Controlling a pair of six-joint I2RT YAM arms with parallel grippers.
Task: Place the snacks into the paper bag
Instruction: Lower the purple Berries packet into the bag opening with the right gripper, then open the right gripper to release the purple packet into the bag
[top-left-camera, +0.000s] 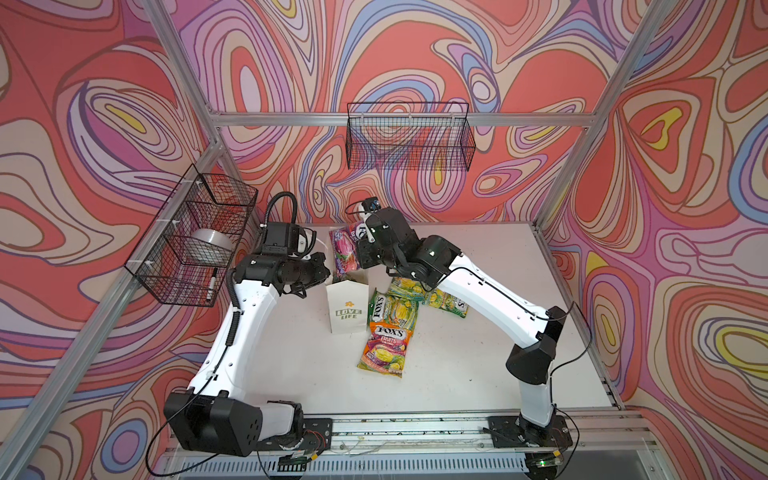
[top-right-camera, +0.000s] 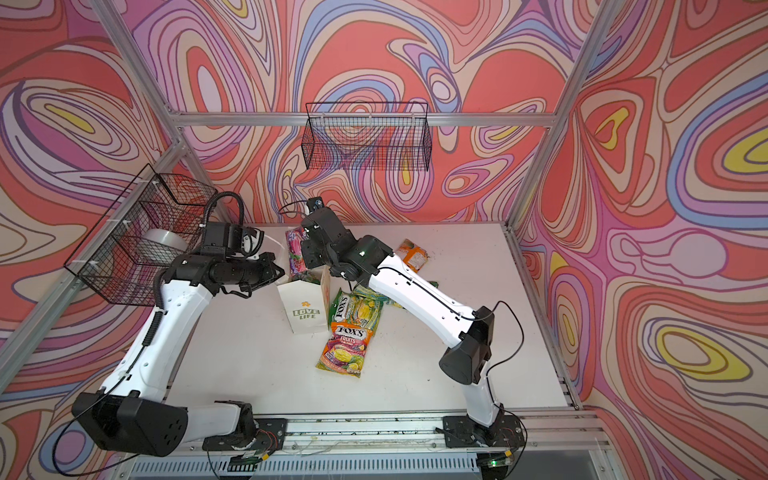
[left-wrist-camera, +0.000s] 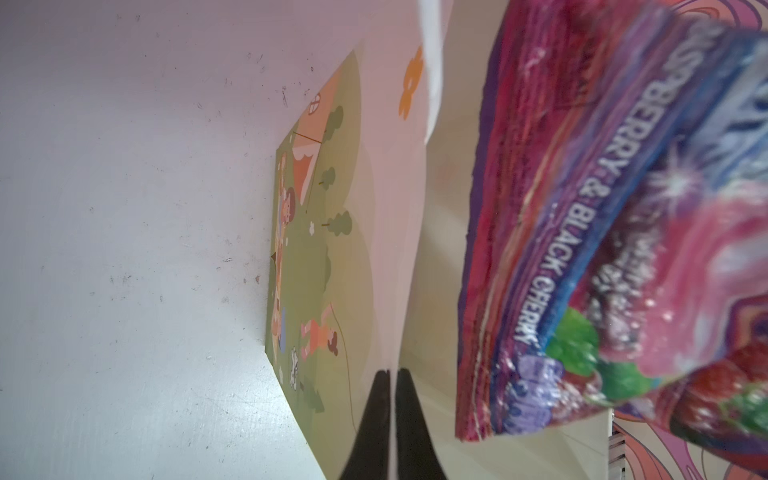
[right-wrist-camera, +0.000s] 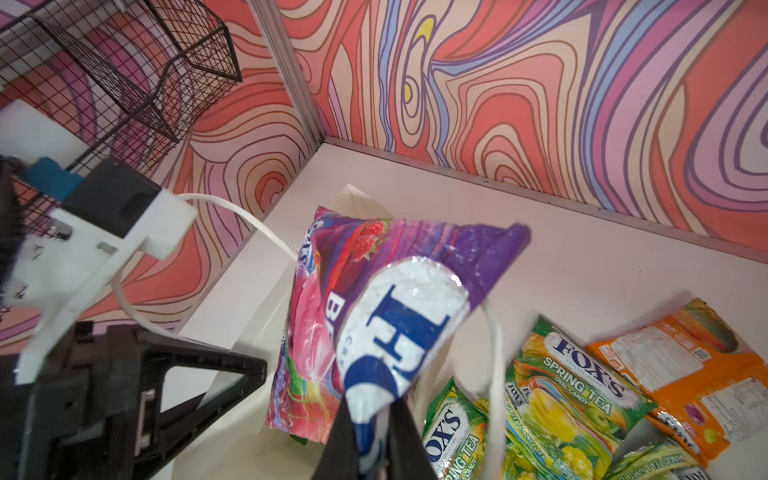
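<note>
The white paper bag (top-left-camera: 348, 311) (top-right-camera: 305, 311) stands upright mid-table, its mouth open. My left gripper (top-left-camera: 324, 270) (left-wrist-camera: 392, 374) is shut on the bag's wall near the rim, and the printed side (left-wrist-camera: 332, 249) stretches away from it. My right gripper (top-left-camera: 365, 253) (right-wrist-camera: 376, 419) is shut on a corner of a purple snack packet (top-left-camera: 345, 253) (top-right-camera: 297, 253) (right-wrist-camera: 374, 299) that hangs tilted over the bag's mouth, its lower end inside. Green packets (top-left-camera: 392, 311) (right-wrist-camera: 561, 395), an orange "FRUITS" packet (top-left-camera: 384, 347) and another orange one (top-right-camera: 412, 254) lie right of the bag.
A black wire basket (top-left-camera: 409, 137) hangs on the back wall. Another (top-left-camera: 195, 237) on the left wall holds a tape roll (top-left-camera: 210, 241) and a marker. The white table (top-left-camera: 478, 353) spreads to the right. The bag's cord handle (right-wrist-camera: 494, 374) loops beside my right fingers.
</note>
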